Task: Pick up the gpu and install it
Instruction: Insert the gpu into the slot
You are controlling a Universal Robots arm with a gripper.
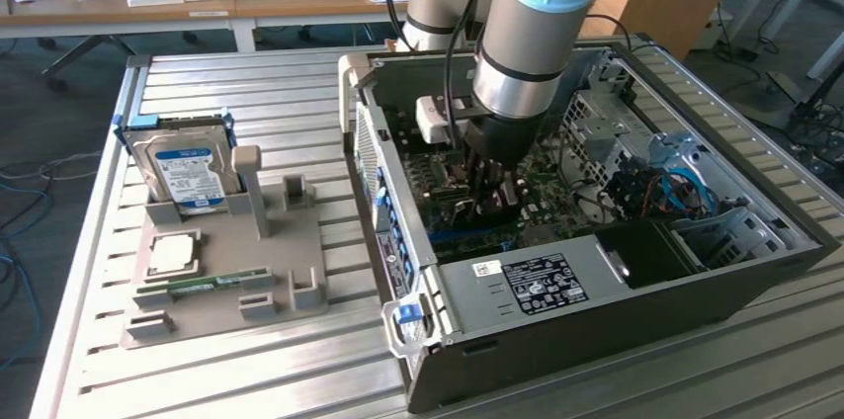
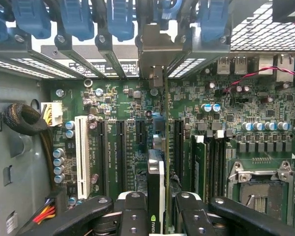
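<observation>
Black jaws of my gripper [image 2: 156, 216] were clenched on the gpu [image 2: 156, 184], held edge-down over the green motherboard [image 2: 123, 98] inside the computer case [image 1: 567, 315].

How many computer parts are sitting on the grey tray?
3: a hard drive standing at the far end, a square chip lying flat in the middle, and a green memory stick nearer the front. The holders might hide something small.
</observation>
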